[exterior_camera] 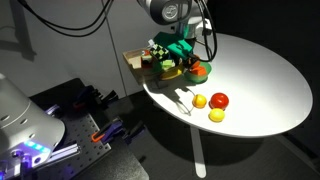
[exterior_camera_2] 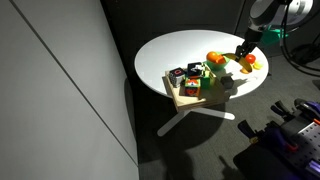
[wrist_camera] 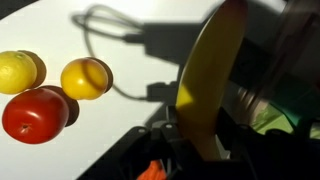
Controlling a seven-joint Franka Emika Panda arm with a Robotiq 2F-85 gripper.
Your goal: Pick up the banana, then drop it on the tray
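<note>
My gripper (wrist_camera: 200, 150) enters the wrist view at lower centre. Its fingers are drawn in narrow on the banana (wrist_camera: 208, 75), which runs from between them up to the upper right of the frame. Grip state: clamped on the fruit near its lower end. The contact faces are dark and blurred, so how deep the fruit sits cannot be told. The banana hangs clear of the table (wrist_camera: 130, 40), and shadows of gripper and fruit fall on the white top behind it.

Further out, at the left of the wrist frame, three round fruits rest on the table. A tomato (wrist_camera: 35, 113) is at lower left, a lemon (wrist_camera: 18, 72) above it, and a second yellow fruit (wrist_camera: 85, 78) just beside both. None belongs to this job.

In both exterior views the gripper (exterior_camera: 180, 55) (exterior_camera_2: 245, 52) hangs above the table, apart from the tray (exterior_camera: 132, 58) (exterior_camera_2: 180, 100). The tray sits at the table's edge, left of the gripper in one frame and lower left of it in the other. It already carries several small items.

Step in hand, as I judge it: the pick-up is complete and the carry is not yet done.

Next move:
1. Travel sideways to the tray, high enough to clear the small items.
2. Stop over a bare part of the tray.
3. Open the fingers and let the banana fall.
</note>
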